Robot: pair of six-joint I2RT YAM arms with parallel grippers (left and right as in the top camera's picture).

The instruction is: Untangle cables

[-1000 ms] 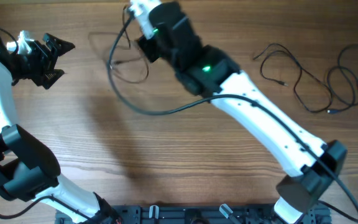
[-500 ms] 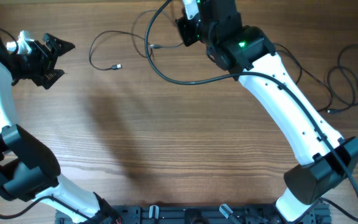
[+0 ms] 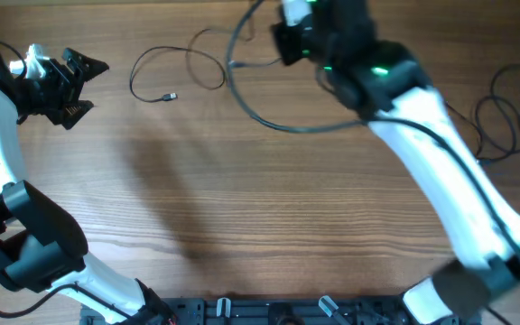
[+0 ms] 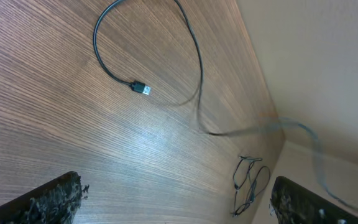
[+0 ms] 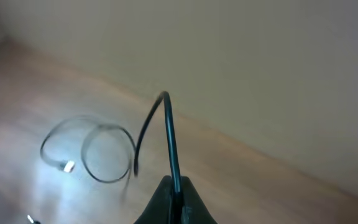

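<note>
From overhead, my left claw [image 3: 96, 88] hangs over the table's [image 3: 242, 199] far left corner, open wide and holding nothing. My right claw [image 3: 287, 41] is up at the far edge near the middle, blurred, so from here I cannot tell how its jaws stand. The cable [image 3: 134, 79] lies in loose loops on the table between my two claws, with its plug [image 3: 170, 96] on the wood at the near side of the loops. One thin strand runs from the loops toward my right claw. My right arm's thicker wire [image 3: 269, 125] sags in an arc just right of the loops. The other cables [image 3: 481, 113] lie in a heap at the far right edge, well apart from the loops.

From my left wrist, my left claw [image 4: 174, 183] shows a finger [image 4: 61, 196] at each bottom corner, far apart, with bare wood between them. The cable [image 4: 95, 46] curls ahead and ends in its silvery plug [image 4: 140, 88]. A second strand runs past the plug and smears into blur toward the right. The other cables [image 4: 248, 183] sit small by the table's far edge.

From my right wrist, my right claw [image 5: 174, 186] is pinched tight on the cable [image 5: 168, 130]. The cable arches up out of my fingertips and bends down toward the blurred loops on the table [image 5: 241, 174]. The pale plug [image 5: 67, 166] lies at the left of those loops.
</note>
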